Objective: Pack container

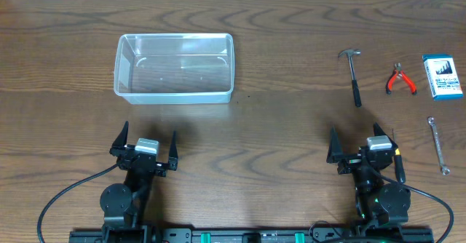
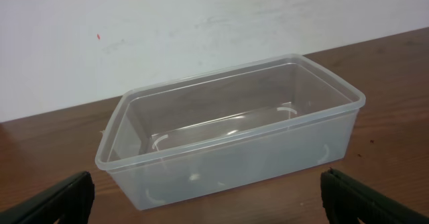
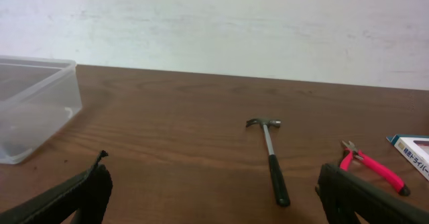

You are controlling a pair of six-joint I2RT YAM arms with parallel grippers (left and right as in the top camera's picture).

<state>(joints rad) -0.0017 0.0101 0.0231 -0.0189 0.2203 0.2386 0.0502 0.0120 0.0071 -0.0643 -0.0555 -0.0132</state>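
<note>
The clear plastic container stands empty at the back left of the table; it fills the left wrist view and its corner shows at the left of the right wrist view. My left gripper rests open in front of it, fingers wide apart. My right gripper is open near the front right. Ahead of it lie a hammer with a black handle, red-handled pliers, and a wrench.
A small blue-and-white box lies at the far right, its corner showing in the right wrist view. A white wall runs behind the table's far edge. Cables trail from both arm bases at the front edge.
</note>
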